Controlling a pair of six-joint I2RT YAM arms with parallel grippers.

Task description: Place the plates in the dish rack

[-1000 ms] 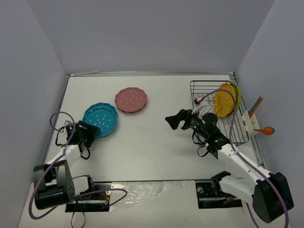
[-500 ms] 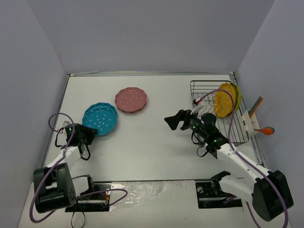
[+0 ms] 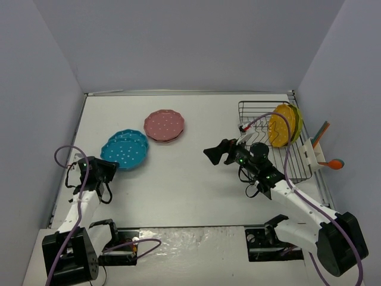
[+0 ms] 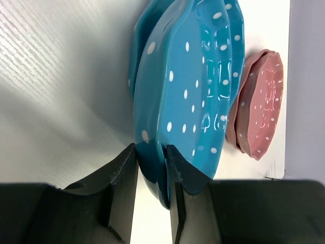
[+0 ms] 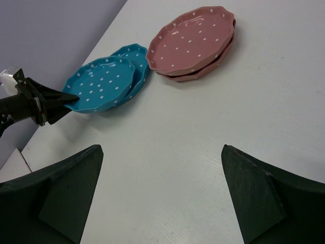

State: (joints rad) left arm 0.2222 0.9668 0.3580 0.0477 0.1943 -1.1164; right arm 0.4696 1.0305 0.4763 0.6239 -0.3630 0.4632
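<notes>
Two blue dotted plates [image 3: 125, 149] lie overlapping at the left of the table. My left gripper [image 3: 109, 165] is shut on the near rim of the upper blue plate [image 4: 188, 86], which is tilted up over the lower one [image 5: 134, 63]. The right wrist view shows this grip on the upper plate [image 5: 99, 84]. Two pink plates [image 3: 164, 125] are stacked behind them. The black wire dish rack [image 3: 256, 113] stands at the right, with an orange-yellow plate [image 3: 278, 130] and a yellow-green plate [image 3: 296, 119] upright in it. My right gripper [image 3: 215, 149] is open and empty above the table's middle, left of the rack.
A white utensil holder [image 3: 309, 156] hangs on the rack's right side, with an orange spoon [image 3: 334, 163] and another long-handled utensil [image 3: 321, 132]. Grey walls close in the table on the left, back and right. The pink stack also shows in the left wrist view [image 4: 259, 107].
</notes>
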